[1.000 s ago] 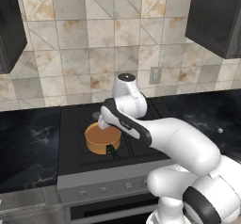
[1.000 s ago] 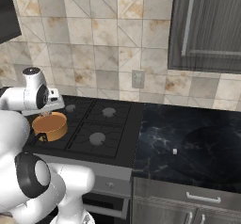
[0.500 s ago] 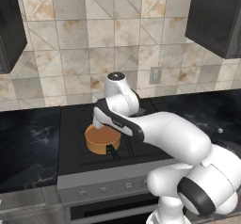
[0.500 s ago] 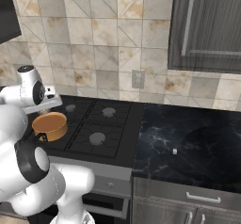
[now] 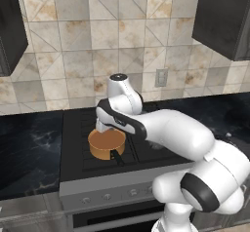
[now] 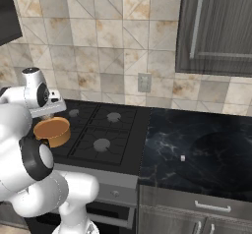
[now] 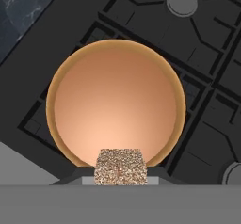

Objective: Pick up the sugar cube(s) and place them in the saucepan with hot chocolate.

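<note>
Pinched between the gripper's [image 7: 121,180] nearly closed tips sits a sugar cube [image 7: 121,166], speckled and pale, held directly above the saucepan [image 7: 116,102]. Since a second ago the arm has kept its hand in roughly the same place over the pan. The saucepan [image 5: 106,144] stands on the stove's [image 5: 78,128] front left burner, its short black handle [image 5: 117,157] pointing toward the front edge. Its smooth brown inside holds nothing else that can be made out. In the right base view a second tiny pale cube [image 6: 182,158] lies on the dark marble counter [image 6: 206,149], well apart from the copper pan [image 6: 52,131].
</note>
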